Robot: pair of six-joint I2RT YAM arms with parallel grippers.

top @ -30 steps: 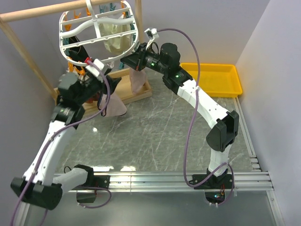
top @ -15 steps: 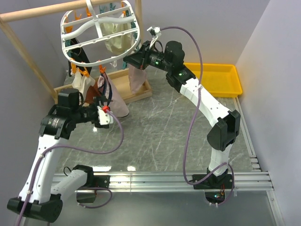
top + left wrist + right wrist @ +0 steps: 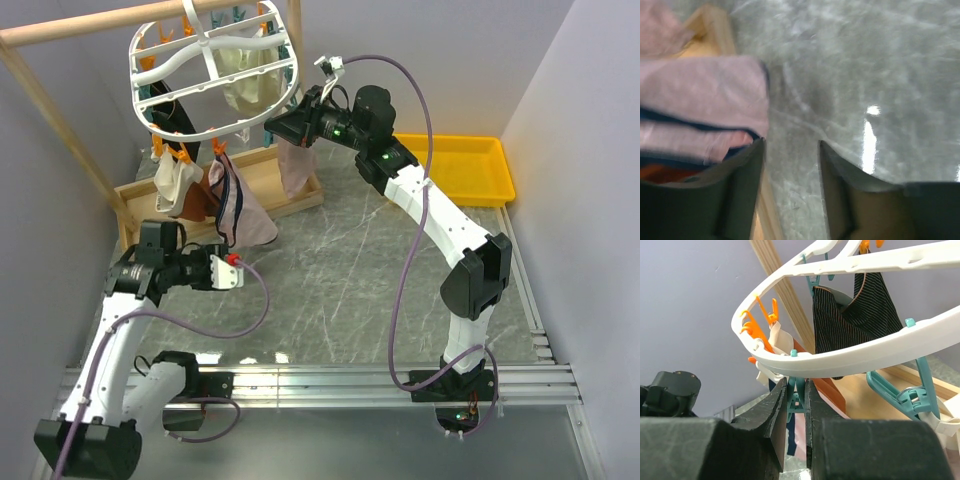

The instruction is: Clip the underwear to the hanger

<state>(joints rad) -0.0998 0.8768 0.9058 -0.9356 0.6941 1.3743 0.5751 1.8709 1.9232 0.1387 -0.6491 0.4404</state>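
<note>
The white oval hanger (image 3: 215, 75) hangs from the rod at the top left. The pale pink underwear (image 3: 245, 215) with navy trim hangs below an orange clothespin (image 3: 220, 150) on the hanger's near rim. My left gripper (image 3: 225, 275) is open and empty, low over the table, below and left of the underwear. In the left wrist view (image 3: 790, 165) the underwear (image 3: 705, 105) lies just beyond the left fingertip. My right gripper (image 3: 275, 128) is shut on a teal clothespin (image 3: 796, 397) under the hanger's rim (image 3: 865, 352). Pink cloth (image 3: 295, 165) hangs below that pin.
A wooden tray (image 3: 290, 195) lies under the hanger, and a yellow tray (image 3: 455, 170) stands at the back right. The wooden rod frame (image 3: 60, 35) runs along the left. Cream garments (image 3: 250, 85), a black garment (image 3: 850, 320) and a beige one (image 3: 175, 185) hang on the hanger.
My left arm has dropped from the hanger's near rim and drawn back toward the near left, its gripper empty. The underwear now hangs on its own. The right gripper has stayed on its clothespin.
</note>
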